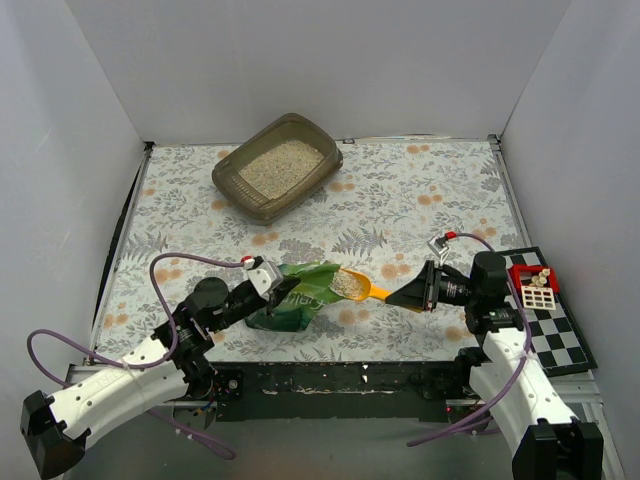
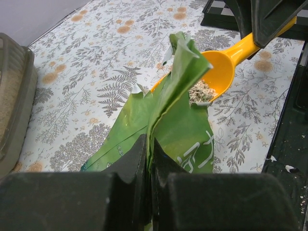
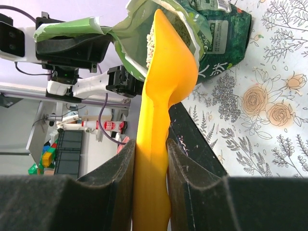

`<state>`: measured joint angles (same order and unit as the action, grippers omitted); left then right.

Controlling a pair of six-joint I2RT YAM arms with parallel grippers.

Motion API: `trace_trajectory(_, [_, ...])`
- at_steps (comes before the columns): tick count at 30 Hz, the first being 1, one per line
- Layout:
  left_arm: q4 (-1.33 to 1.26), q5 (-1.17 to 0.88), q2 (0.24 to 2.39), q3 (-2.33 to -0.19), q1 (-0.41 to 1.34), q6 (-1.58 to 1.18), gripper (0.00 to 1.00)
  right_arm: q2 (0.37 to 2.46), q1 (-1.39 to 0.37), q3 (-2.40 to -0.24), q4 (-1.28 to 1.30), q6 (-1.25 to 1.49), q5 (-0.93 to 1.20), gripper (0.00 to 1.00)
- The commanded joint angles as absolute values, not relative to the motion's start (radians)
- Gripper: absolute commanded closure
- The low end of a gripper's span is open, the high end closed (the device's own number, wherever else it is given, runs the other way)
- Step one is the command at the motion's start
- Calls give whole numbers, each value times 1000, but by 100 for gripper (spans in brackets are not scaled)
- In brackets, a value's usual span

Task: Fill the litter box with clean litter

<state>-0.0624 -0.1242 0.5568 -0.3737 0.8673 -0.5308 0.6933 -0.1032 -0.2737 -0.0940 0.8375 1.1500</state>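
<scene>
Nearest, the left tool (image 2: 149, 147) is pinched fully shut on the green pouch's (image 2: 183, 125) edge. The right tool (image 3: 151, 149), part closed, grips the handle of the yellow scoop (image 3: 168, 62), which is loaded with clean litter (image 2: 199, 91) at the pouch mouth. Next, probably: carry it level to the far litter box (image 1: 228, 180), already partly filled, and tip.

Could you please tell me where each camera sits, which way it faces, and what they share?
Top external: above, behind the bases, looking down on table and litter box; both arms show.
Left wrist: on the left arm, looking past the left gripper, shut on the bag, toward the scoop.
Right wrist: on the right arm, looking along the right gripper, holding the scoop, toward the bag.
All share bag and scoop.
</scene>
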Motion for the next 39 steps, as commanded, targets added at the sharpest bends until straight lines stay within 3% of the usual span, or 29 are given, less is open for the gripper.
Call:
trace_trajectory(1, [-58, -84, 542, -356, 871, -535, 100, 628, -103, -256, -115, 932, 1155, 99])
trace_trajectory(16, [-71, -17, 506, -351, 871, -545, 100, 466, -101, -210, -285, 1249, 1091, 99])
trace_trajectory(39, [-77, 222, 414, -341, 871, -540, 100, 554, -101, -354, -363, 1361, 953, 99])
